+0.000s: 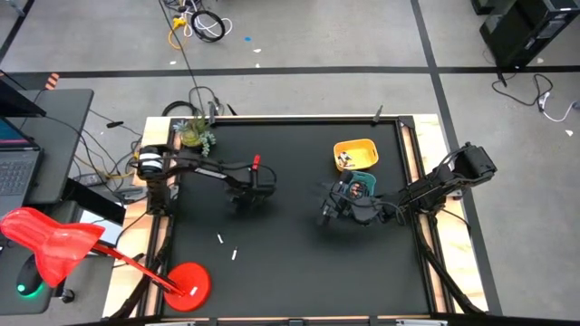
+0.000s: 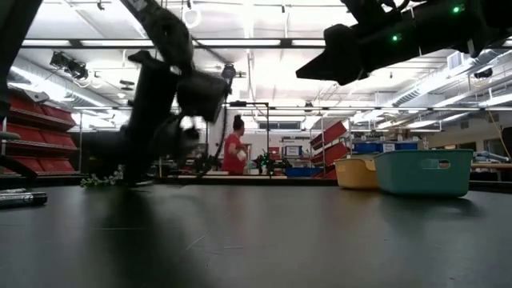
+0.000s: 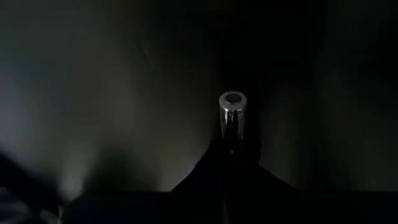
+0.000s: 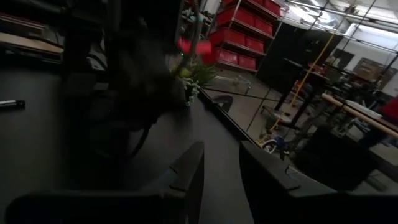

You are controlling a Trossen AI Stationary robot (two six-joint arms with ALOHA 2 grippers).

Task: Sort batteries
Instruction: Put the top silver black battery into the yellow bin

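The left gripper (image 1: 256, 187) is low over the black counter (image 1: 290, 263), left of the middle. Its jaws are clamped on a silver battery (image 3: 232, 115): the left wrist view shows the shiny cylinder sticking out from between the dark fingers (image 3: 214, 168), its round end cap towards the camera. Whether the battery touches the counter cannot be told.

The right gripper (image 1: 328, 210) is near the counter's middle, close beside the teal tray (image 1: 361, 184), reaching towards the left arm. Its jaws stand apart with a clear gap between the two fingers (image 4: 189, 177), and nothing is seen between them.

Two more pale batteries (image 1: 234, 254) lie loose on the counter nearer the front, left of centre, a little apart from each other and well away from both grippers. The yellow tray (image 1: 355, 152) sits just behind the teal tray on the right side; small items lie in it, too small to tell apart. In the low view the two trays stand side by side at the right, the yellow one (image 2: 356, 171) behind the teal one (image 2: 422, 171). A small plant (image 1: 194, 134) stands at the back left corner. A person in red (image 2: 234, 152) is far off in the room behind.
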